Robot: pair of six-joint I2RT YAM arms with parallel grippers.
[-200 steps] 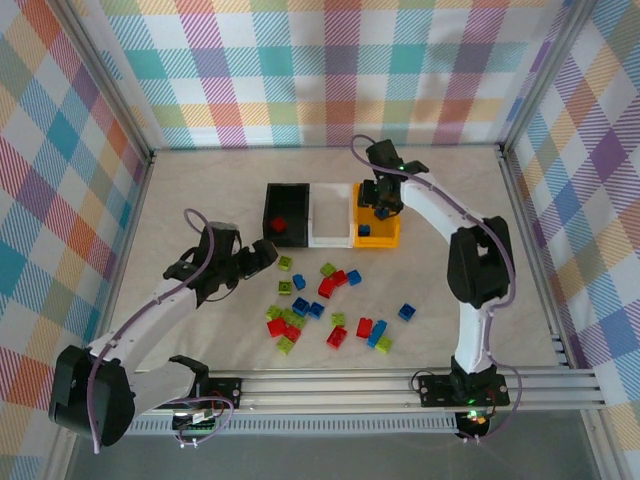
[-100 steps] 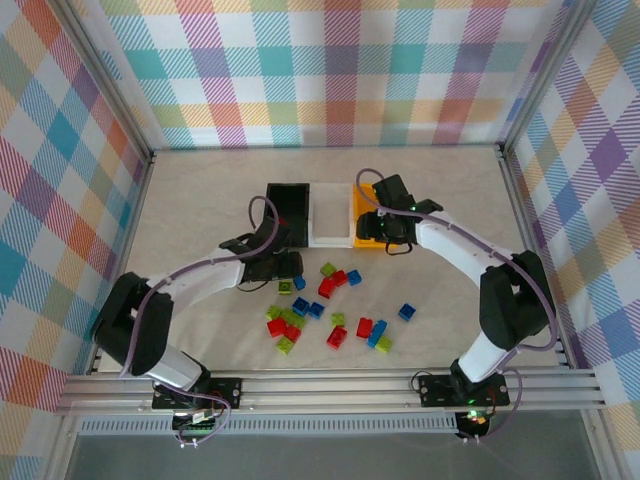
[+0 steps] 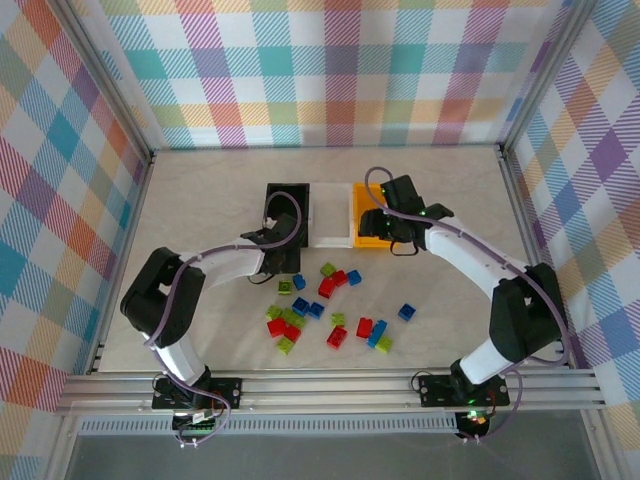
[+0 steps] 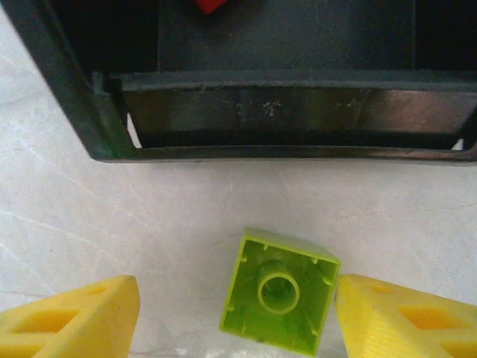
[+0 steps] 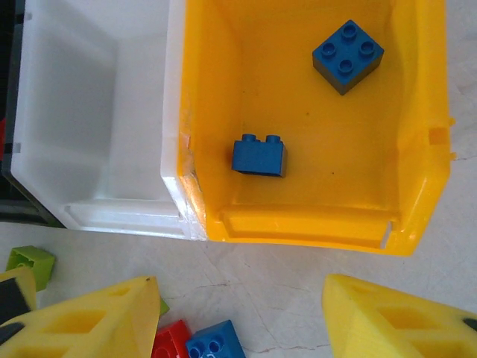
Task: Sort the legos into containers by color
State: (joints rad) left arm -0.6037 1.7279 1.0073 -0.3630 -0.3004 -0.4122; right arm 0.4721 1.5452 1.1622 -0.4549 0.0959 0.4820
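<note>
My left gripper [image 4: 238,292]: down at the table [image 4: 89,209] just in front of the black bin [image 4: 291,112]. My jaws are apart and clamp nothing, and they straddle one lime brick [image 4: 280,292].
Lime brick: it lies on the table studs down, with its hollow underside and centre tube facing my wrist camera. My finger on the right of that view sits right at its edge, though I cannot tell if it touches. Bare table shows between the brick and my other finger.
Black bin: leftmost of the three containers, with its near wall just beyond the lime brick. A corner of a red brick [image 4: 209,4] shows inside it.
White bin [image 5: 89,112]: middle of the row, side against side with the black bin and the orange-yellow bin [image 5: 298,224].
Loose legos [image 3: 316,309]: red, blue and lime bricks scattered on the table in front of the bins, between my two arms.
Orange-yellow bin: rightmost of the row. On its floor lie a studs-up blue brick [image 5: 347,56] toward the far right corner and a tipped blue brick [image 5: 258,155] nearer the white bin.
My right gripper [image 5: 240,287]: poised by the near wall of the orange-yellow bin, jaws wide and holding nothing, with a red and a blue brick in view between my fingers.
Lone blue brick [image 3: 406,312]: farthest right of the loose ones, apart from the rest.
</note>
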